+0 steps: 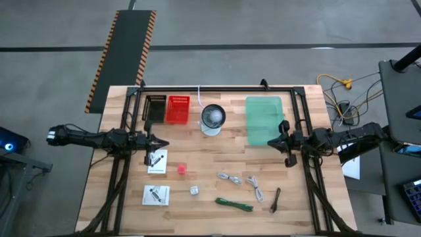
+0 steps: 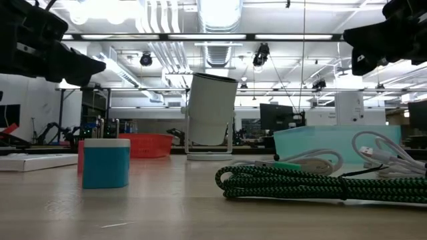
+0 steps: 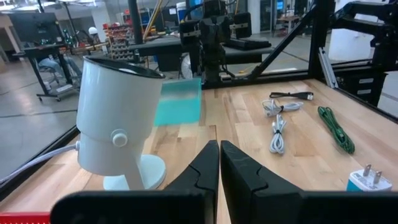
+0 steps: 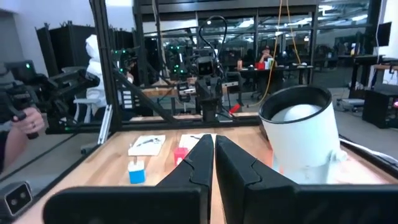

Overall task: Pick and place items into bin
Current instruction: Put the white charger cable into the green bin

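The items lie loose on the near half of the wooden table: two white cards (image 1: 157, 161) (image 1: 156, 195) bearing dark parts, a tiny red cube (image 1: 181, 170), a tiny blue and white plug adapter, white cables (image 1: 229, 178) (image 3: 277, 127), a green cord (image 1: 233, 204) (image 2: 313, 183) and a bundled black cable. A pale green bin (image 1: 264, 120) stands at the far right. My left gripper (image 1: 160, 143) (image 3: 219, 163) hovers shut and level above the upper card. My right gripper (image 1: 272, 143) (image 4: 213, 158) hovers shut by the bin's near edge. They point toward each other.
A white round device (image 1: 212, 119) (image 3: 115, 124) stands on its foot at the far middle, between both grippers. A red basket (image 1: 177, 109) and a dark basket (image 1: 155, 108) sit left of it. Black frame rails (image 1: 217, 88) border the table. A person's hand (image 4: 25, 121) shows beyond the table.
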You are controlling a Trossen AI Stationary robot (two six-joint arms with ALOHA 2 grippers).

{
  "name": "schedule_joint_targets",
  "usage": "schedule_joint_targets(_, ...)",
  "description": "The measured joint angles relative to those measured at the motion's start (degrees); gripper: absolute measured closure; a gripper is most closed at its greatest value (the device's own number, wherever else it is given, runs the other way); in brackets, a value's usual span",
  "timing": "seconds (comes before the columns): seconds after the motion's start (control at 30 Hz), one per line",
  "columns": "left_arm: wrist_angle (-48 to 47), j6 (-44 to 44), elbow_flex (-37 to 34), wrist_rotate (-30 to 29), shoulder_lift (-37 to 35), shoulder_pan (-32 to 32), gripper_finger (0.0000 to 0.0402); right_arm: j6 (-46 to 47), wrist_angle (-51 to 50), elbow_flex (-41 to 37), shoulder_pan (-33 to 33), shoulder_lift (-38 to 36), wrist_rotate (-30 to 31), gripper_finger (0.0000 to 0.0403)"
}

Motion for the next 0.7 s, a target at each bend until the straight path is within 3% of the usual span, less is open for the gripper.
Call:
schedule_joint_targets(0.13, 5.7, 0.0, 0.0, -0.6, 0.0, 0.0, 0.0401, -0.1, 3.8, 0.0, -0.1, 0.8, 4.4, 0.0376)
schedule_joint_targets(0.23, 7.7, 1.4, 0.0, 4.1, 0.5, 0.0, 0.039, -0.3, 0.7, 1.6, -0.1, 2.3, 7.6, 0.0341)
schedule_joint_targets(0.3, 7.7, 3.6, 0.1, 7.3, 1.4, 0.0, 0.0372, -0.2, -4.0, 3.8, -0.1, 4.1, 7.6, 0.0312)
schedule_joint_targets(0.47, 10.1, 4.0, 0.2, 7.6, 4.7, 0.0, 0.0309, -0.2, -6.5, 9.0, -0.1, 10.9, 7.5, 0.0236)
schedule_joint_targets(0.7, 27.4, 1.1, 0.2, 5.5, 10.3, 0.0, 0.0238, -3.3, -9.9, 18.0, 0.0, 21.5, 6.6, 0.0179)
